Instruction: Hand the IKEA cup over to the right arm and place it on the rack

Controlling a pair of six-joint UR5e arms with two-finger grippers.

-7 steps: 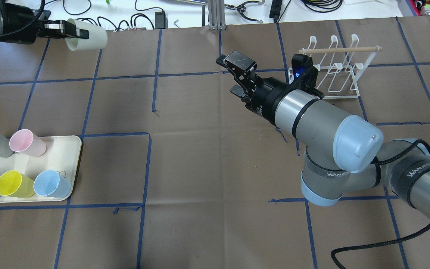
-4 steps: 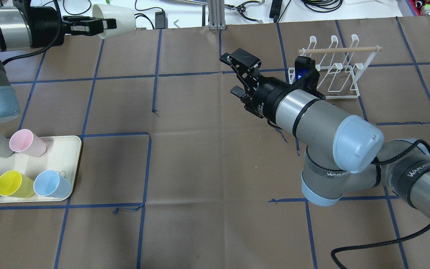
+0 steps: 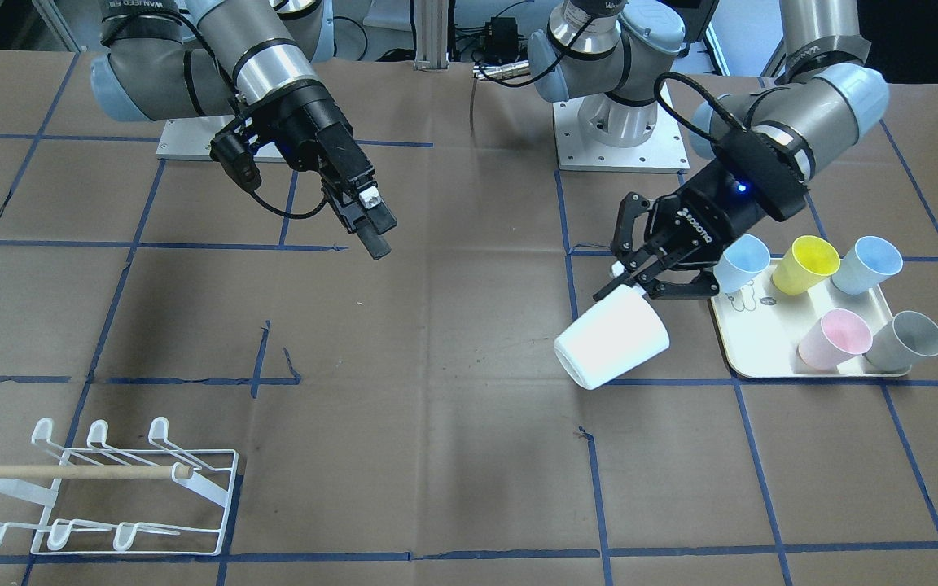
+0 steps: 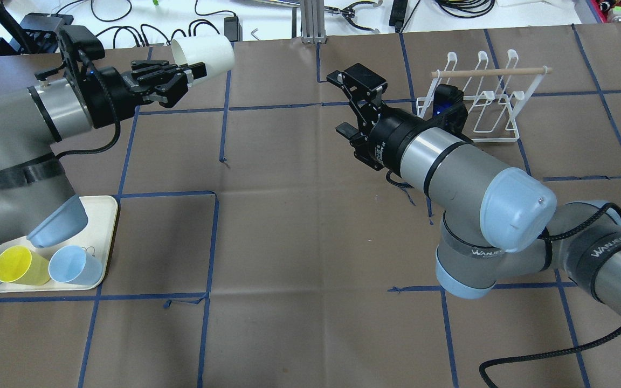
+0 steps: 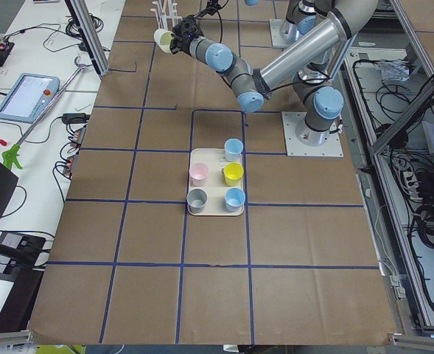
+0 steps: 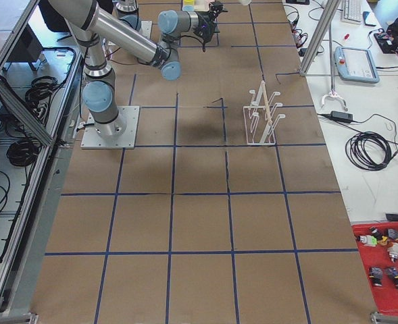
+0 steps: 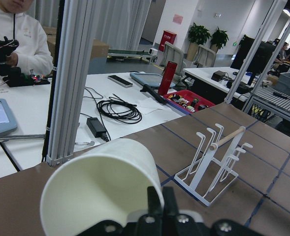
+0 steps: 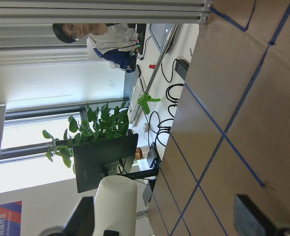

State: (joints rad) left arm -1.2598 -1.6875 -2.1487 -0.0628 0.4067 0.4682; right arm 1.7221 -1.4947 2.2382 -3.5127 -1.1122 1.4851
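Nearest, in the overhead view, the right arm [image 4: 472,178] reaches forward from the lower right. A black band on it carries white letters that look like "WANJEE", though the end is cut off. At lower left a cream tray [image 4: 100,215] holds a yellow cup [image 4: 16,265] and a blue cup [image 4: 73,265]. The left arm [image 4: 19,140] hangs its elbow over the tray and hides the far half. The front-facing view shows a pink cup [image 3: 834,338] and a grey cup [image 3: 905,340] there too, and a small drawing on the tray's bare corner.

Further out, the right gripper [image 4: 352,104] hovers over mid-table, fingers spread wide, holding nothing. Just behind its wrist stands the white wire rack [image 4: 496,108] with a wooden dowel; the wrist camera covers the rack's left end. Brown paper with blue tape lines lies between the two grippers.

Farthest, at upper left, the left gripper [image 4: 189,75], marked "ROBOTIQ", pinches the wall of the white cup [image 4: 205,53] at its rim. The cup is in the air, tipped sideways, mouth toward the gripper, well apart from the rack. Beyond the table edge lie cables [image 4: 111,11] and an aluminium post [image 4: 310,21].
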